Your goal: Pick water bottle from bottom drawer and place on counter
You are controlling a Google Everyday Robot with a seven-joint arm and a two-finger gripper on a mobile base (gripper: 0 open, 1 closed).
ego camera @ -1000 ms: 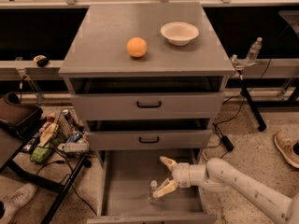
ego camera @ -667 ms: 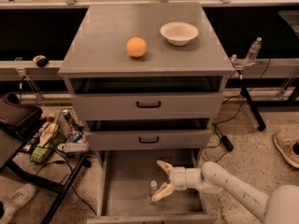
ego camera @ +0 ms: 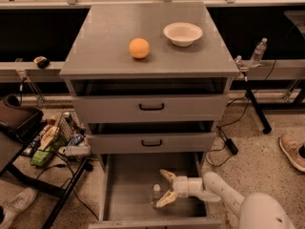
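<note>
One cabinet, three drawers, two bottles showing.
Three grey metal drawers are stacking under one flat grey worktop (ego camera: pixel 109 37): two shallow drawers (ego camera: pixel 109 109), each carrying one black handle (ego camera: pixel 151 107), and one wide bottom drawer (ego camera: pixel 133 175). One round orange ball (ego camera: pixel 139 48) and one white bowl (ego camera: pixel 183 34) are sitting on the worktop. One small clear plastic water bottle (ego camera: pixel 156 193) is standing in the bottom drawer, and one second clear bottle (ego camera: pixel 258 51) is standing off to the right. One cream two-finger tool (ego camera: pixel 167 187) is reaching into the bottom drawer, fingers spread just beside the water bottle.
</note>
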